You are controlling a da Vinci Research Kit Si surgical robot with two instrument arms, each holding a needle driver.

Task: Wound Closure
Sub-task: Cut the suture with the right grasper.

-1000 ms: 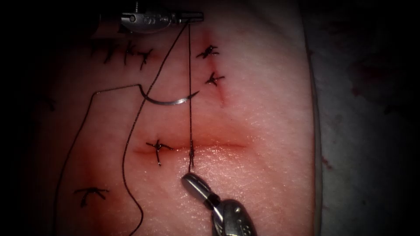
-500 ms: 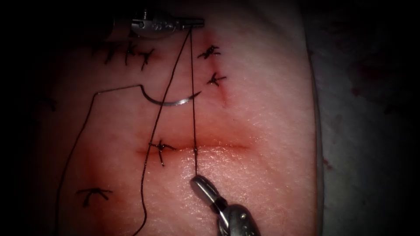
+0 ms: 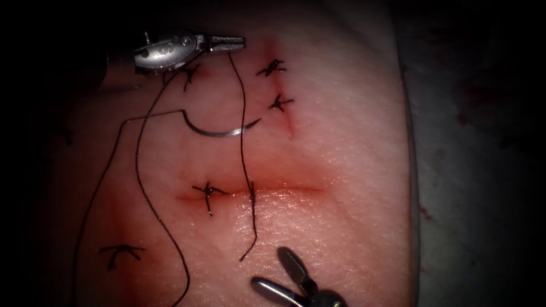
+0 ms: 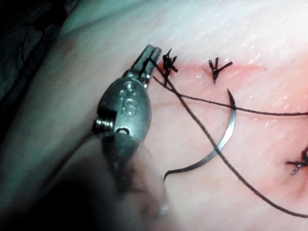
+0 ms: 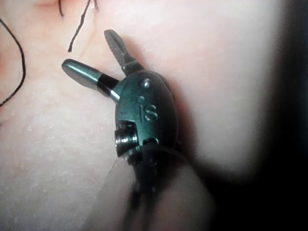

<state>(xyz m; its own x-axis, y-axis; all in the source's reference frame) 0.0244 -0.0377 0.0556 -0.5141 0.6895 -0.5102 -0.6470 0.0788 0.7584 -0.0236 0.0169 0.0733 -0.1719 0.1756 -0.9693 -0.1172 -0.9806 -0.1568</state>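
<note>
At six o'clock, the right hand now gapes empty, having released the thread, which hangs slack. Left hand still grips it; needle lies free on the tissue above the cut.

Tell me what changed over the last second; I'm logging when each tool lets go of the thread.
The right tool let go of the thread's short end: its jaws, shut on it a second ago, now stand open and empty, lower down. The thread went from taut to slack. The left tool kept its jaws shut on the thread and shifted left. The needle stayed lying loose on the tissue above the cut.
</note>
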